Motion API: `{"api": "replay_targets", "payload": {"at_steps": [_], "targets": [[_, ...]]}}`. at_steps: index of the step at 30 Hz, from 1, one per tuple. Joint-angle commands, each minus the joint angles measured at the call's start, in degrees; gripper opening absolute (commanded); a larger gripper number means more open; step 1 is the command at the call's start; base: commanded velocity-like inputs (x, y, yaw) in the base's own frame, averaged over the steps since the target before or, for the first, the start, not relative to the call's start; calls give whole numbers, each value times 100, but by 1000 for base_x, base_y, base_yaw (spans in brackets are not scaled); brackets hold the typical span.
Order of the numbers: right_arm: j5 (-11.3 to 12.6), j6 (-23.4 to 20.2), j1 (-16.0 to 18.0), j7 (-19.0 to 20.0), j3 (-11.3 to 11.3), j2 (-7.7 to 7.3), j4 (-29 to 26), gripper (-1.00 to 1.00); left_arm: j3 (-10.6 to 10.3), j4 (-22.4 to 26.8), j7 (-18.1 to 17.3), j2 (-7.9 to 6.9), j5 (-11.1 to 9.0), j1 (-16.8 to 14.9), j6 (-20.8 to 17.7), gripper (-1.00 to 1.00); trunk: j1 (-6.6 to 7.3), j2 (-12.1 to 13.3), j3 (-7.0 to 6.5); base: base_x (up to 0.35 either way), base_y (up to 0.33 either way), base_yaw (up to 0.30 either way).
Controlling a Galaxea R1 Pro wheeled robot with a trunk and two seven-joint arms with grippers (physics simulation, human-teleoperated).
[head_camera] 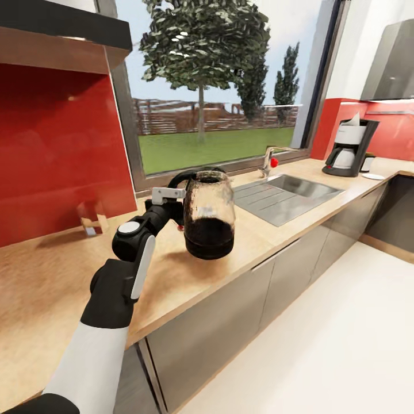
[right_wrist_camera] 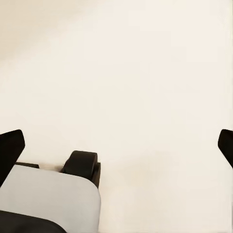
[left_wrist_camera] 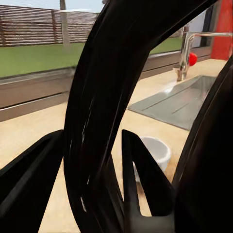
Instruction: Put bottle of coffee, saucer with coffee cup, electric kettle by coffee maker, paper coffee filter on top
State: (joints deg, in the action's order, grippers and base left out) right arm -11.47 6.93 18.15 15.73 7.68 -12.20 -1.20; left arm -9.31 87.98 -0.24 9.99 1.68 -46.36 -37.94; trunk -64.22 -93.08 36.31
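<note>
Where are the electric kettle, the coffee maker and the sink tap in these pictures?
electric kettle (head_camera: 209, 221): head view, on its clear glass body above the dark lower part.
coffee maker (head_camera: 352, 134): head view, on its white upper part.
sink tap (left_wrist_camera: 186, 51): left wrist view, on its upright metal stem.

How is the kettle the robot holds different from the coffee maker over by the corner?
The kettle is clear glass, dark in its lower part; the coffee maker is dark grey and white. The kettle hangs above the counter in the left claw; the coffee maker stands on it. Both have black handles.

The kitchen countertop (head_camera: 52, 276) carries the coffee maker (head_camera: 351, 146) and saucer (head_camera: 373, 176).
</note>
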Motion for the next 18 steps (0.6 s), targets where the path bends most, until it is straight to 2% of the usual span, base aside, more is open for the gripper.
{"api": "replay_targets", "payload": {"at_steps": [1, 18], "targets": [[-57, 19, 5, 18, 49, -1, 5, 100, -1, 9, -2, 1, 17, -5, -31, -100, 0, -3, 5, 53, -70, -252], [-57, 19, 5, 18, 49, -1, 5, 100, -1, 9, -2, 1, 17, -4, -30, -100, 0, -3, 5, 7, -15, -258]]}}
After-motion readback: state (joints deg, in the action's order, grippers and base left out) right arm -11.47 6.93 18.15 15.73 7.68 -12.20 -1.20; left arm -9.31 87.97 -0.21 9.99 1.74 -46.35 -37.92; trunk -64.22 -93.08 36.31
